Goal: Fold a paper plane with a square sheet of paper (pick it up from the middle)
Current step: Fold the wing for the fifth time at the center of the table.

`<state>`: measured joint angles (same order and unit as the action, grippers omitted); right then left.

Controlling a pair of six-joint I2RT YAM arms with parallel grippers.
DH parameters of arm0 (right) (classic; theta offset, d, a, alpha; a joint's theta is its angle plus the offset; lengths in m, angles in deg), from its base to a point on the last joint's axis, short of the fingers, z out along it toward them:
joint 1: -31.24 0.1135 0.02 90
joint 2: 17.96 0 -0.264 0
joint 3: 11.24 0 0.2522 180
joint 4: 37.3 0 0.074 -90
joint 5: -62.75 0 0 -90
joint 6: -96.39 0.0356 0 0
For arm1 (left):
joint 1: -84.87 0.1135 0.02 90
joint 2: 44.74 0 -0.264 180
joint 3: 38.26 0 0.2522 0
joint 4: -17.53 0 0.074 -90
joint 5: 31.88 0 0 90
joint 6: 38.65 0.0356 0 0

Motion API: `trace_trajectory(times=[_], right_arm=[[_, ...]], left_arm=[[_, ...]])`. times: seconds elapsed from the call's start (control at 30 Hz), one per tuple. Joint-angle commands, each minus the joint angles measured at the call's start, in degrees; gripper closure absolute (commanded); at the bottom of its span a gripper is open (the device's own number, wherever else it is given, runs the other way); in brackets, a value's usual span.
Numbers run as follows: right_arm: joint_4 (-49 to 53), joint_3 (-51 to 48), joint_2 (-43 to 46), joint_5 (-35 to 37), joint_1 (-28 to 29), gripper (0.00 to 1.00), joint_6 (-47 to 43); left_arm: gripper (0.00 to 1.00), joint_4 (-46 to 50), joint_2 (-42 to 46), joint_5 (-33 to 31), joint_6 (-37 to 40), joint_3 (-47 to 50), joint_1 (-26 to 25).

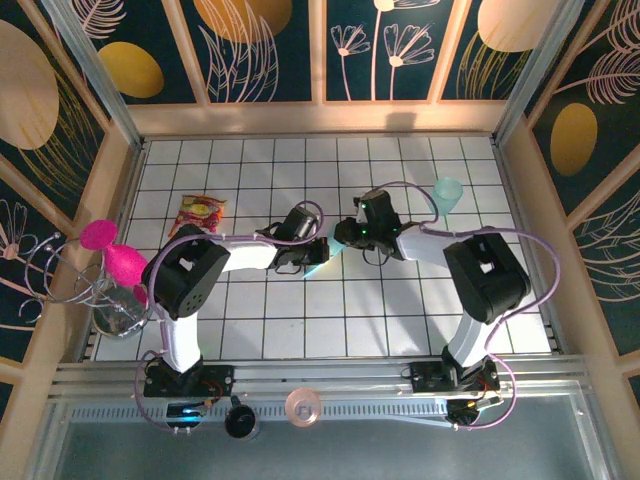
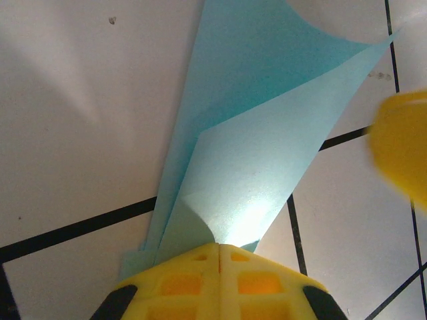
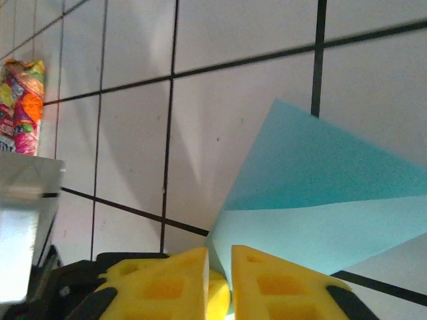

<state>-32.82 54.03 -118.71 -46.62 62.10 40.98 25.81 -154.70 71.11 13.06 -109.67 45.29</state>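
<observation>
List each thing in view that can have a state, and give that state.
square sheet of paper, folded over in layers, not yet a plane
left end effector, shut on the sheet's end
right end effector, jaws nearly closed at the sheet's corner; grip unclear
cup, upright, apart from the sheet
snack packet, lying flat

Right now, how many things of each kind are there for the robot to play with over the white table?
Blue paper: 1
Cup: 1
Snack bag: 1
Total: 3
</observation>
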Motion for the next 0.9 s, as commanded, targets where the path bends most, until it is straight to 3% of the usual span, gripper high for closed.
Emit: trace_trajectory(times=[0.0,0.17,0.57,0.87], right_arm=[[-2.63,1.83,-2.95,-3.62,0.13,0.87,0.99],[-4.06,1.17,-4.86,-5.32,0.17,0.92,1.97],[-0.68,3.97,-10.11,-2.78,-0.08,0.94,0.58],[-1.94,3.8,-11.77,-1.98,-4.28,0.94,-0.95]], left_arm=[[0.99,2.66,-1.09,-1.83,-0.88,1.57,0.74],[1.0,2.77,-1.23,-1.57,-0.94,1.58,0.75],[1.0,4.23,-1.22,-1.13,-0.13,1.59,0.87],[1.0,5.74,-1.3,-0.98,0.41,4.4,1.21]])
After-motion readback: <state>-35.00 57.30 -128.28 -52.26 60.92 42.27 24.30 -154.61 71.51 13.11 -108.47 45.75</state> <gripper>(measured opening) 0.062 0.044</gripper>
